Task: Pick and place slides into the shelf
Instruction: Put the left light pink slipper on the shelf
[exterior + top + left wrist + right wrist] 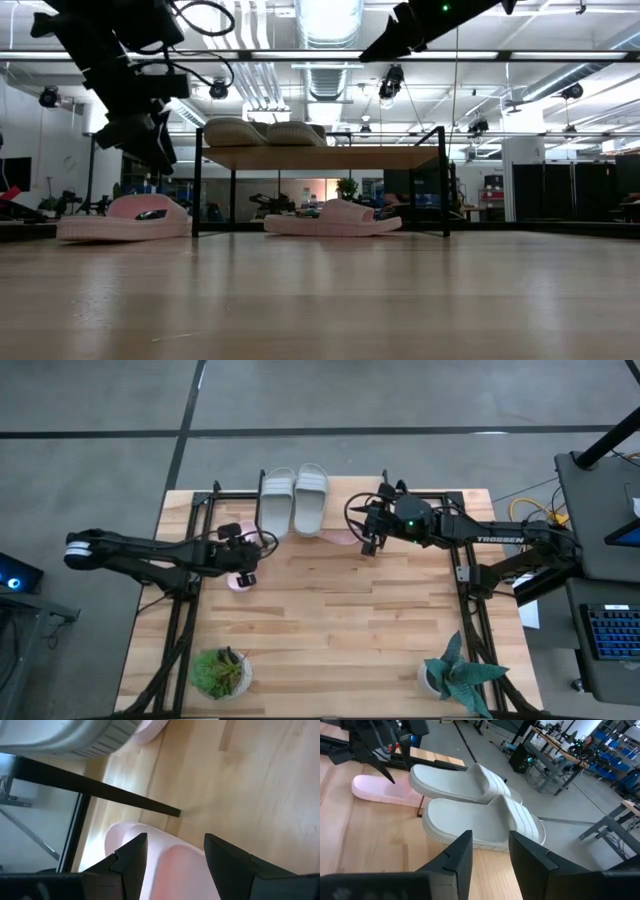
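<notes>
Our left gripper hovers, fingers spread, over a pink slide left of frame centre. 2 grey slides top the shelf. We should descend squarely, pinching the strap. Right gripper waits, fingers released.

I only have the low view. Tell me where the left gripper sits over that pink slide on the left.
Observer: In the high view, the left gripper is directly above the pink slide.
Operator: Report its fingers.
Observer: The left wrist view shows the fingers open, with the slide below and between them.
Operator: Now the right gripper.
Observer: The right gripper is open, facing the grey pair lying on the shelf.
</notes>
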Controlling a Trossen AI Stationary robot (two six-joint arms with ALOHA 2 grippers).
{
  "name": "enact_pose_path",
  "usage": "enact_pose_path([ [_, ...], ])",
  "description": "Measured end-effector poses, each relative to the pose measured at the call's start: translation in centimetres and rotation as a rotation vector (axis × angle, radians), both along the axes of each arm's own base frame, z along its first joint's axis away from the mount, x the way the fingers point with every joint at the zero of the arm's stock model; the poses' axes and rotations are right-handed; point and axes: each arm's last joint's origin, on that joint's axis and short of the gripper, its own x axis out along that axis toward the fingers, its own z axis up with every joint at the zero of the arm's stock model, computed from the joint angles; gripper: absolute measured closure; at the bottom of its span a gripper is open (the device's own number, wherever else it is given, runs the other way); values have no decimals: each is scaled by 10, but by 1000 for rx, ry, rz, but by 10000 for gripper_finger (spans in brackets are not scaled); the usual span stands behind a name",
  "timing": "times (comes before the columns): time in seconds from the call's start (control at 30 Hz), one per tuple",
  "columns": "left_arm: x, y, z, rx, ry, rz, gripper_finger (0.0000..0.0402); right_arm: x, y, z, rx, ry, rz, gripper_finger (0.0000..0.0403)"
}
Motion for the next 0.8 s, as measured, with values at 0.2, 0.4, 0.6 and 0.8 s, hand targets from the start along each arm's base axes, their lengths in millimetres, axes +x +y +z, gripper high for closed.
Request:
enact_pose_path([
  [0.2,3,0,-9,-29,65,93,221,0,0,-2,7,16,-1,285],
  [0.4,8,2,-19,44,123,134,221,-1,0,-5,9,26,-1,289],
  [0.6,15,4,-32,120,202,164,221,-1,0,-9,13,34,-2,294],
  [0.8,20,5,-45,162,274,176,221,-2,0,-13,15,45,-2,292],
])
